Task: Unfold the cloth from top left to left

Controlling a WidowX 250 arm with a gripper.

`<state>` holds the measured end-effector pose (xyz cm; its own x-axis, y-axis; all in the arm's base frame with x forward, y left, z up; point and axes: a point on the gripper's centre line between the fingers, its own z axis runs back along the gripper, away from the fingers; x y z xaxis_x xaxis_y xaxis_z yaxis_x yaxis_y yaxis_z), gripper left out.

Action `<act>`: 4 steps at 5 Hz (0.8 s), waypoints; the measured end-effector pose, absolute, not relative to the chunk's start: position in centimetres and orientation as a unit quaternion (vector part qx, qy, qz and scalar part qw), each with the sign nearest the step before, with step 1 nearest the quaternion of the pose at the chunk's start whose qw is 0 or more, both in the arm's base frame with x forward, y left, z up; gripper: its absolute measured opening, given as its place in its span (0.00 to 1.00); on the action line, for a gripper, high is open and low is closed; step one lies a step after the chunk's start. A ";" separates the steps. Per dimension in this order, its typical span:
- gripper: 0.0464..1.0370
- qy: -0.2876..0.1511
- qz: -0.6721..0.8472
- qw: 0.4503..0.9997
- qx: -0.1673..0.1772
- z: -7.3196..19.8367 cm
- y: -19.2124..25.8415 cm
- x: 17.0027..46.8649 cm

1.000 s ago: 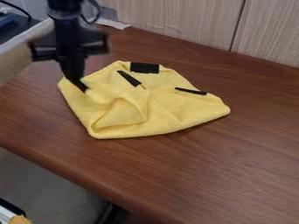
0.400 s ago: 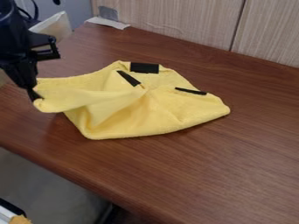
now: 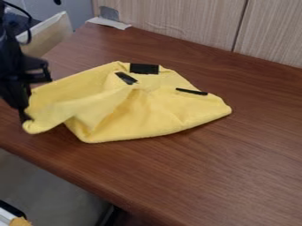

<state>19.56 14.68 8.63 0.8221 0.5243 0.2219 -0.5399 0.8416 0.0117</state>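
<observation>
Gripper (image 3: 24,117) at left edge of view, jaws pinched on the outer corner of the yellow cloth (image 3: 159,108). Grip looks to be on a small bit of fabric right at the tip.

Next to it, left flap (image 3: 56,103) stretched out from the main body, corner apparently raised off the wooden table (image 3: 194,163). Reads as the folded part being pulled out to the left.

Middle: soft creases run down from near the slanted black patch (image 3: 126,78) toward the front edge, so not flat there. Square black patch (image 3: 144,69) lies at the back edge, just right of the slanted one.

Right: cloth lies low on the table, thin black strip (image 3: 191,92) near its back right edge, right corner (image 3: 226,110) rounded over, maybe tucked under. Can't tell for sure.

Progress, my read: corner is grabbed and out to the left, so most of the unfold is done. Left to do: lower the corner, lay the flap down, let go, back off. Creases in the middle may need a bit more leftward pull first. Risks: small pinch slipping, or overpulling and dragging the whole cloth.
</observation>
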 end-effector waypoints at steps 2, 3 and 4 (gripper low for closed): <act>0.01 -0.097 0.279 0.955 0.035 5.5 16.0 19.6; 0.02 -0.093 0.278 0.955 0.039 5.3 16.3 19.7; 0.16 -0.082 0.278 0.956 0.045 5.2 16.4 19.9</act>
